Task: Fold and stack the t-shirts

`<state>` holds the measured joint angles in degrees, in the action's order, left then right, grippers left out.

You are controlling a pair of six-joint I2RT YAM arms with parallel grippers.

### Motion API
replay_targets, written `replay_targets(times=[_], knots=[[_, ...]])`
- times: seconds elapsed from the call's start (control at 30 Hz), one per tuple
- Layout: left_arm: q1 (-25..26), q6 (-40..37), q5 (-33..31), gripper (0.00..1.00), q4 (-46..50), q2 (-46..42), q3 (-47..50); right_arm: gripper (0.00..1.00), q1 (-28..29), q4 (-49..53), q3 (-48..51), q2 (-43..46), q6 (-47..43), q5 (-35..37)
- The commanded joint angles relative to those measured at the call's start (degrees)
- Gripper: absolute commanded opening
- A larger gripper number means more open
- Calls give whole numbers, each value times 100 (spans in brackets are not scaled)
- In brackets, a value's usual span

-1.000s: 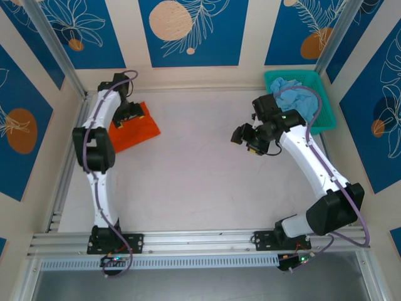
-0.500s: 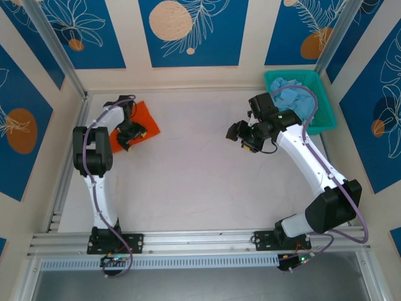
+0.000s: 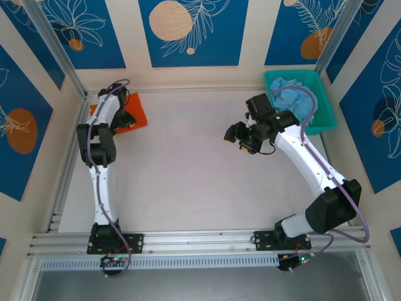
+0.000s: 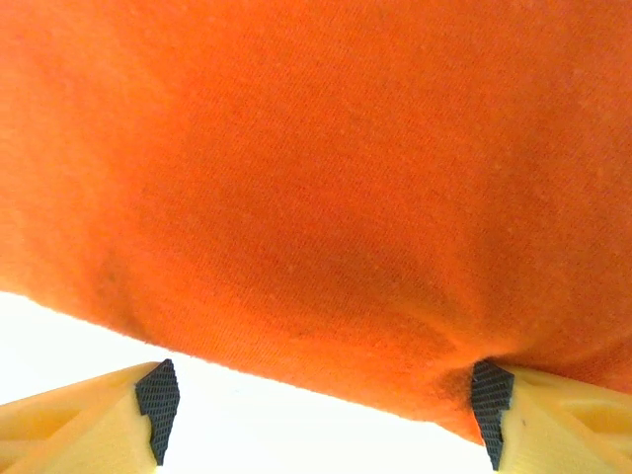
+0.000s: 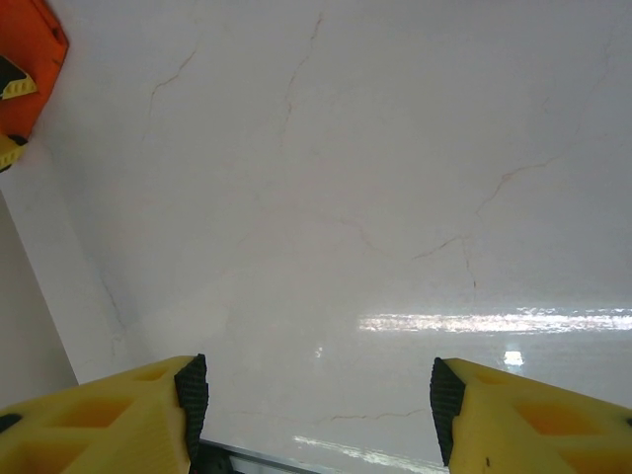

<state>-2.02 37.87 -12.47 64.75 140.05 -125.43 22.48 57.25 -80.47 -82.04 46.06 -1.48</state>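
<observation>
The orange t-shirt [image 3: 139, 111] lies flat at the table's far left, close to the back corner. My left gripper [image 3: 123, 118] is down at its near edge. In the left wrist view the orange cloth [image 4: 326, 178] lies just beyond my open left gripper [image 4: 324, 395], and the right fingertip [image 4: 489, 390] touches the cloth's edge. Pale blue t-shirts [image 3: 288, 84] are heaped in the teal basket [image 3: 326, 103]. Above bare table left of the basket, my right gripper [image 3: 241, 135] hangs open and holds nothing [image 5: 316, 395]. The right wrist view catches the orange shirt [image 5: 25, 49] at its top left.
The teal basket stands in the back right corner, just behind my right arm. Metal frame rails [image 3: 62, 182] run along the left and near edges of the white table [image 3: 188, 182]. Patterned blue walls close in the back and sides.
My left gripper has swung back toward the far left corner, and the orange t-shirt has shifted back and left with it. My right gripper has drifted slightly left.
</observation>
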Motion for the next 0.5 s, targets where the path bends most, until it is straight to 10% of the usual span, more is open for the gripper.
replay_targets(times=[0.0, 0.47], knots=[[-123, -822, -805, 81, 658, 248, -280, 64, 46, 191, -26, 45, 111, 71], [0, -1394, -836, 94, 518, -1102, 115, 71, -51, -471, -89, 145, -138, 1057]])
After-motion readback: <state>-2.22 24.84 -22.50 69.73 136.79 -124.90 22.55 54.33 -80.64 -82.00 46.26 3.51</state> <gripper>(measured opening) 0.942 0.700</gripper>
